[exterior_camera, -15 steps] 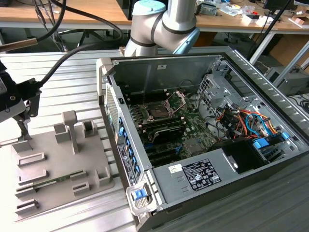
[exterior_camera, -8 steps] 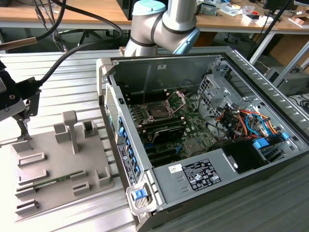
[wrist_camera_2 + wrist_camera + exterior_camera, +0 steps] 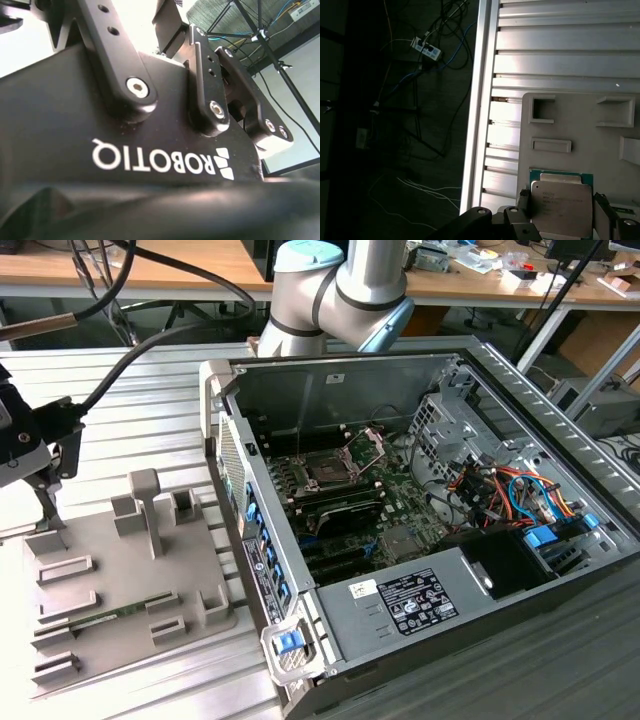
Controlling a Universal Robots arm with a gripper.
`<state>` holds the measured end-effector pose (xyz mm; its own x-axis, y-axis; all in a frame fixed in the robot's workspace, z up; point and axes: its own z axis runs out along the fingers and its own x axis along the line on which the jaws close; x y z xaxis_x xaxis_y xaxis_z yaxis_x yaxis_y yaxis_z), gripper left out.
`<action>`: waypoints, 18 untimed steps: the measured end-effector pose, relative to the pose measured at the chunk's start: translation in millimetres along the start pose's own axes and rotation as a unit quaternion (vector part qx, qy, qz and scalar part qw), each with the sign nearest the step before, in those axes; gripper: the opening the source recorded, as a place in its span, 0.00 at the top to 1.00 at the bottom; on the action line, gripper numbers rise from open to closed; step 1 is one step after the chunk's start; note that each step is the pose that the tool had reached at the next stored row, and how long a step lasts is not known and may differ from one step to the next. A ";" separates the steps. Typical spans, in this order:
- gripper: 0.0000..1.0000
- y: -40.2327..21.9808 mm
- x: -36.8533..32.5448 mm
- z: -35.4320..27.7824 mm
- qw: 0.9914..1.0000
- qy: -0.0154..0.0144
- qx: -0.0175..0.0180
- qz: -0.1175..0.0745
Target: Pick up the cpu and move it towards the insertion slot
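The cpu (image 3: 562,206), a flat square chip with a pale metal top and green edge, is held above the grey fixture plate (image 3: 580,130) in the first wrist view. My gripper (image 3: 562,212) straddles it, one finger against each side edge, shut on the chip. In the exterior view the gripper (image 3: 45,508) is well above the left side of the fixture plate (image 3: 110,570). The insertion slot (image 3: 326,470) sits inside the open computer case at the exterior view's middle, its metal retaining plate (image 3: 372,445) hinged up.
The fixture plate carries raised grey blocks (image 3: 145,505) and a memory stick (image 3: 110,615). The case wall (image 3: 245,510) rises between the fixture and the slot. Cables (image 3: 510,490) and a drive cage (image 3: 445,425) crowd the case's right side. The ribbed table's edge (image 3: 480,125) drops to the floor.
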<state>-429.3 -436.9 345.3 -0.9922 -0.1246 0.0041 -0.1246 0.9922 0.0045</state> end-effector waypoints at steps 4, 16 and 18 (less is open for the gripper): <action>0.45 0.0 0.0 -7.8 1.000 0.000 0.000 0.000; 0.45 0.1 0.0 -14.1 1.000 0.000 0.000 0.000; 0.45 0.1 0.1 -15.0 1.000 0.000 0.000 0.000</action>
<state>-429.3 -436.9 360.3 -0.9922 -0.1246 0.0040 -0.1246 0.9922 0.0045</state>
